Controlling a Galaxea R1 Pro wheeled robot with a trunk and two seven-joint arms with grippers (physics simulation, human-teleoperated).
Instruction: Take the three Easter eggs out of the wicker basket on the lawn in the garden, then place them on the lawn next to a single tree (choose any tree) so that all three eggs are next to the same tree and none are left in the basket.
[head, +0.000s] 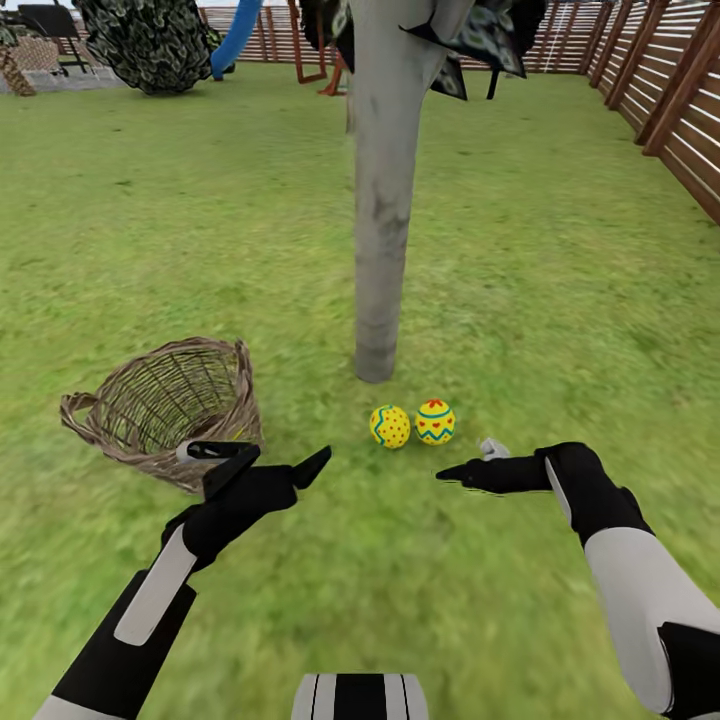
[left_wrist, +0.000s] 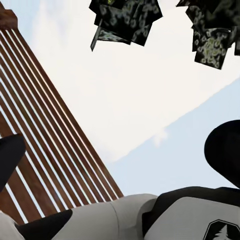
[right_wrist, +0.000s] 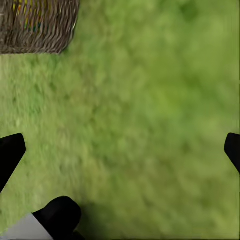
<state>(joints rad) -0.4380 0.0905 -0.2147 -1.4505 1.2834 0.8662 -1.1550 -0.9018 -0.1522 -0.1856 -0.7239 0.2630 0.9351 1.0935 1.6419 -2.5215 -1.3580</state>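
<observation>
Easter eggs lie on the mottled green lawn (head: 560, 300) just near of the thick pale-grey tree trunk (head: 385, 190): a yellow egg with red dots and a blue-green zigzag band (head: 390, 427) on the left, and just beside it on the right a yellow egg with red hearts and blue-green zigzags (head: 435, 421). Whether the two touch cannot be told.

To their left stands the round tan-brown woven wicker basket (head: 160, 405), upright so its mouth faces up. In the right wrist view a patch of yellow with coloured marks (right_wrist: 25, 12) shows through the basket's ribbed wall (right_wrist: 50, 35), too blurred to make out further.

The black left gripper (head: 285, 465) hovers over the basket's near rim with its fingers spread apart and nothing between them. The black right gripper (head: 470, 462) hangs above the grass, near and right of the eggs; in its wrist view the dark fingertips (right_wrist: 10, 155) stand wide apart over bare grass, released.

A brown slatted wooden fence (head: 670, 90) runs along the right and far side. Dark angular foliage (head: 480, 35) hangs beside the trunk, and a blue slide (head: 235, 40) shows far left.
</observation>
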